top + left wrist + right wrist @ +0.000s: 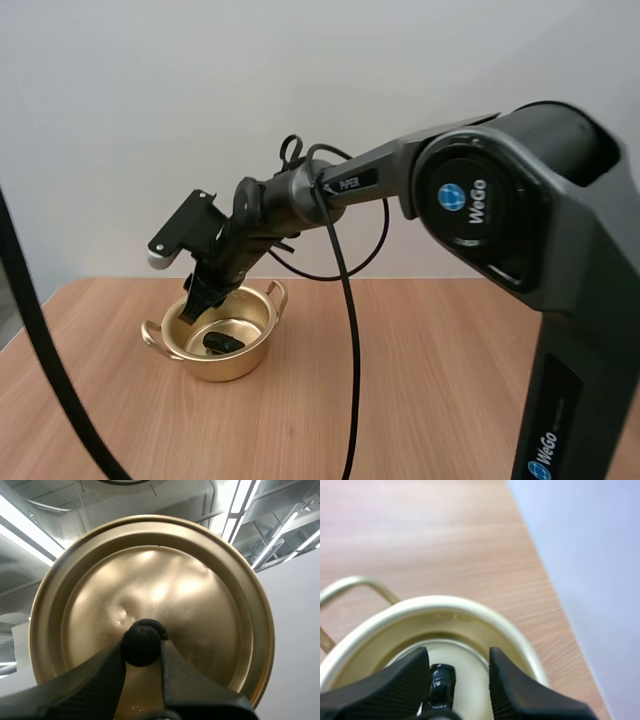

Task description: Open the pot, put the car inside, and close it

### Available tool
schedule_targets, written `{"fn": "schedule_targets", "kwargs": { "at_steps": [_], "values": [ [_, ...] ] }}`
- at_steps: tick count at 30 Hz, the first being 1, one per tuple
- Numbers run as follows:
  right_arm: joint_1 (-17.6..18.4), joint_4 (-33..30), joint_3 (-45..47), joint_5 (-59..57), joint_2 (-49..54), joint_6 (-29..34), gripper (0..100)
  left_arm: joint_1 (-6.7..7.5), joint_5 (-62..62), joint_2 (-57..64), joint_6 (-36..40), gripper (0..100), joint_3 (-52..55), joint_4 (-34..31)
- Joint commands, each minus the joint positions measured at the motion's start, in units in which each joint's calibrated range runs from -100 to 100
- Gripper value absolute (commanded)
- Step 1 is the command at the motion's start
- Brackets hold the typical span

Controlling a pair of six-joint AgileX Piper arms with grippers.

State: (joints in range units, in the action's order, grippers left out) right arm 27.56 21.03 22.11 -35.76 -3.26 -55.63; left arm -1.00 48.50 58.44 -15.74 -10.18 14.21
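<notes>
A gold pot (228, 366) stands uncovered on the wooden table, with a small black car (222, 343) lying on its bottom. My right gripper (198, 303) hangs just over the pot's left rim, tips pointing down inside. In the right wrist view its fingers stand apart, open (459, 660), above the pot's rim (445, 604), and the black car (441, 682) lies loose below the gap. My left gripper (141, 647) is shut on the black knob (141, 640) of the gold lid (150, 575), which it holds up in the air.
The wooden table (450, 360) stretches to the right of the pot and in front of it. A white wall stands right behind the table's far edge. The pot's side handles (277, 292) stick out left and right.
</notes>
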Motion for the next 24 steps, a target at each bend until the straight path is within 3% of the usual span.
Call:
{"fn": "schedule_targets", "kwargs": {
  "at_steps": [1,3,5,9,16,24],
  "values": [
    [-0.65,0.07,-0.04,-1.28,5.28,2.06,46,-0.04,0.21,0.06,-0.04,0,0.01,0.09],
    [-1.83,-0.06,-0.04,-3.03,8.81,2.06,28,-0.04,0.4,0.06,-0.04,0,0.01,0.09],
    [-3.61,-0.21,-0.04,-4.58,12.49,2.06,1,-0.04,0.74,0.06,-0.04,0,0.01,0.09],
    [-6.87,-0.21,-0.04,-6.05,17.63,3.35,0,-0.04,2.2,-0.09,0.48,0,0.01,0.09],
    [-17.26,-0.21,-0.04,-9.51,30.53,5.03,0,-0.04,9.22,-1.42,0.72,0,0.58,-0.93],
    [-25.27,0.7,-0.04,3.59,42.88,5.03,0,-0.04,9.47,-2.64,0.72,0,1.14,-1.19]
  ]
}}
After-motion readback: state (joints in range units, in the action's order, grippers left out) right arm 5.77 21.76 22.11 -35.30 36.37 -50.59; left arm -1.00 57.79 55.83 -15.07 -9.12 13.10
